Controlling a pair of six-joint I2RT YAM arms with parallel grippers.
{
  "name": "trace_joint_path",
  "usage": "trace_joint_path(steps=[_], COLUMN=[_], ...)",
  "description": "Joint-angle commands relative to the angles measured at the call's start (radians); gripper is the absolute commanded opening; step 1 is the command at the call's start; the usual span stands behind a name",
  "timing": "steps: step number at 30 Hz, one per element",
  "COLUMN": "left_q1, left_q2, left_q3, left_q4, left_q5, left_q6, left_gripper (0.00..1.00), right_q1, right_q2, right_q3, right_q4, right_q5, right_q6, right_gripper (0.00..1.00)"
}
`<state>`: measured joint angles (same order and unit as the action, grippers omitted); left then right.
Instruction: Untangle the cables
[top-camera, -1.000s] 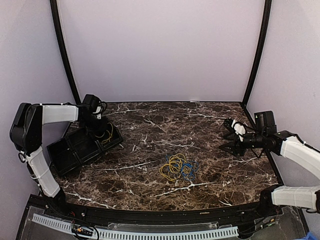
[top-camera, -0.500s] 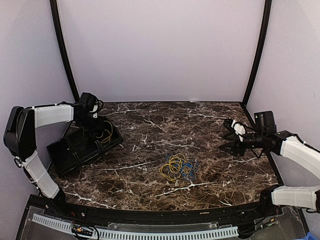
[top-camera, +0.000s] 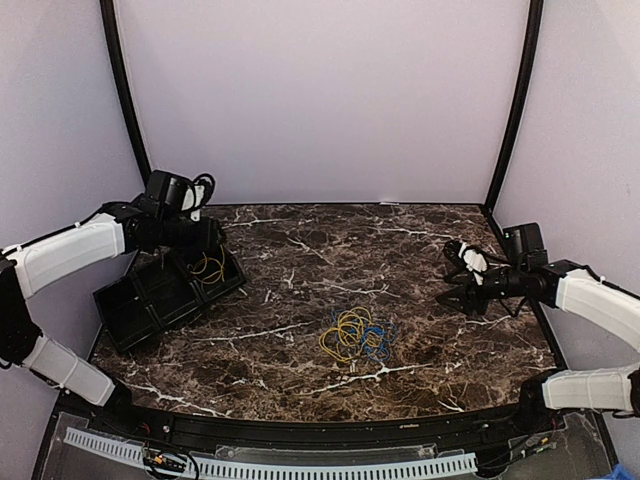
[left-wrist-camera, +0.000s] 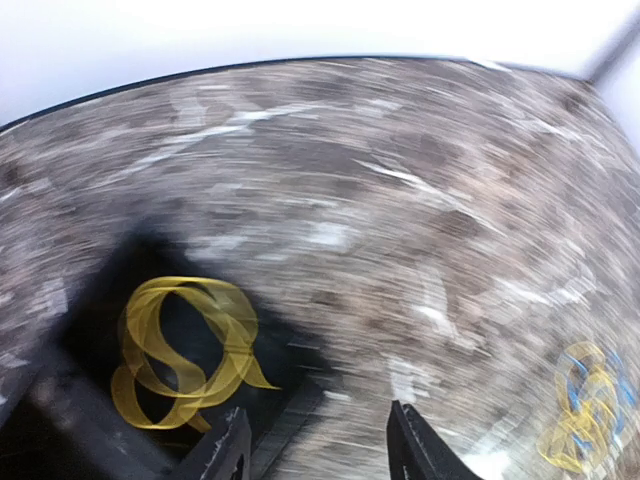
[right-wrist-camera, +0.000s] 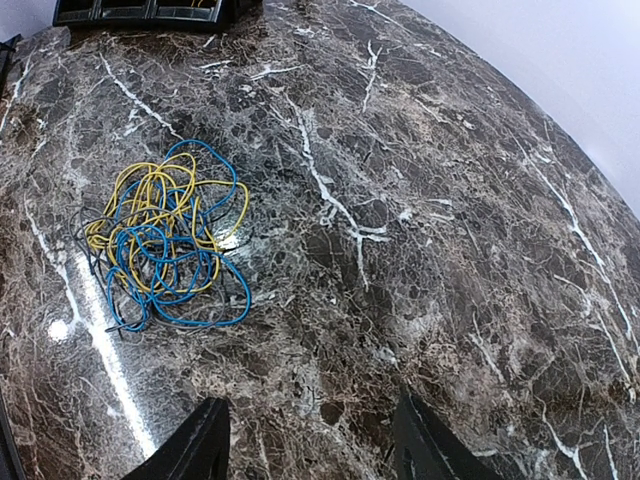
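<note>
Yellow-and-blue thin cables (right-wrist-camera: 165, 235) lie knotted; left gripper (left-wrist-camera: 318, 412) and right gripper (right-wrist-camera: 313, 398) gape empty, so best pinch 1 outer loop.

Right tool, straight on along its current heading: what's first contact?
Probably the bare marble table. The right tool points down at open tabletop, and the cable tangle lies off to the side of that line. Depth is unclear.

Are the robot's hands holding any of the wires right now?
No. The left gripper and right gripper are both open and empty. One yellow cable lies in the tray; the tangle lies untouched.
</note>
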<state>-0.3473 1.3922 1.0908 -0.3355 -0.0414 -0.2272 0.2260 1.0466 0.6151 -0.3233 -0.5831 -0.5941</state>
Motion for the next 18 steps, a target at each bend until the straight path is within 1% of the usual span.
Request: trace_joint_path(steps=[1, 4, 8, 10, 12, 15, 18], left_q1=[-0.213, -0.319, -0.402, -0.445, -0.486, -0.516, -0.529], left_q2=[-0.026, 0.016, 0.108, 0.199, 0.267, 0.354, 0.44], left_q3=[-0.045, -0.042, -0.037, -0.008, 0.035, 0.091, 0.141], left_q4=[0.09, 0.135, 0.238, 0.27, 0.273, 0.265, 0.259], left_q5=[0.155, 0.224, 0.282, 0.319, 0.312, 0.31, 0.35], left_q6=[0.058, 0.024, 0.001, 0.016, 0.042, 0.059, 0.067], left_gripper=[0.49, 0.46, 0.45, 0.45, 0.46, 0.47, 0.48], right_q1=[-0.004, -0.004, -0.005, -0.004, -0.004, -0.004, -0.005], right_q2=[0.01, 0.013, 0.018, 0.017, 0.014, 0.013, 0.013], right_q3=[0.021, 0.021, 0.02, 0.019, 0.018, 0.017, 0.018], right_q4=[0.008, 0.007, 0.004, 0.005, 0.005, 0.005, 0.004], right_q5=[-0.009, -0.012, -0.008, -0.003, -0.001, 0.0, 0.005], right_q6=[-0.007, -0.006, -0.009, -0.011, -0.01, -0.011, -0.011], right_gripper=[0.58, 0.58, 0.58, 0.58, 0.58, 0.58, 0.58])
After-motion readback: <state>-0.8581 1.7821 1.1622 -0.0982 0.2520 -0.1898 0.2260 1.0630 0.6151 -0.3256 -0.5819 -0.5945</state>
